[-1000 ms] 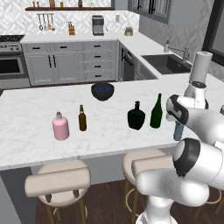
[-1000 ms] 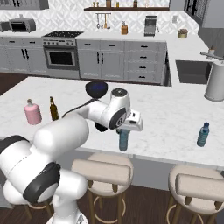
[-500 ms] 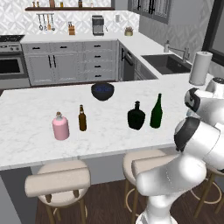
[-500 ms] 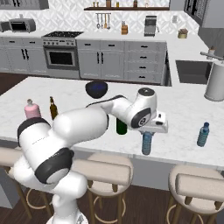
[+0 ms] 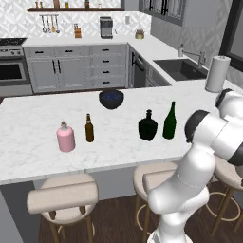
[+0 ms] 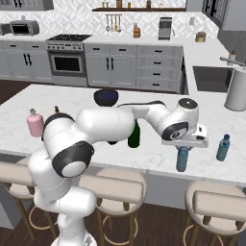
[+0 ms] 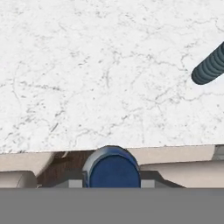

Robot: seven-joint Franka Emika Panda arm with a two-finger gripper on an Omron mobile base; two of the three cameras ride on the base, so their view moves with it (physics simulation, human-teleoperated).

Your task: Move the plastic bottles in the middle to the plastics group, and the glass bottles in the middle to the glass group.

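Gripper [image 6: 184, 149] clamped on pale-blue plastic bottle [image 6: 182, 159], hanging near counter's front edge. Carry it right, set upright just beside capped blue bottle [image 6: 222, 148], then release.

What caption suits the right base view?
Gripper carries a pale-blue plastic bottle along the counter edge toward its capped twin.

held bottle [image 6: 182, 158] left of capped bottle [image 6: 223, 147] on counter [image 6: 72, 103].

Blue cap at the surface's edge

A round blue bottle cap [image 7: 113, 168] sits bottom centre, at the white marble surface's edge. A ribbed blue bottle [image 7: 210, 65] pokes in at upper right; stool seats [image 7: 183, 173] below.
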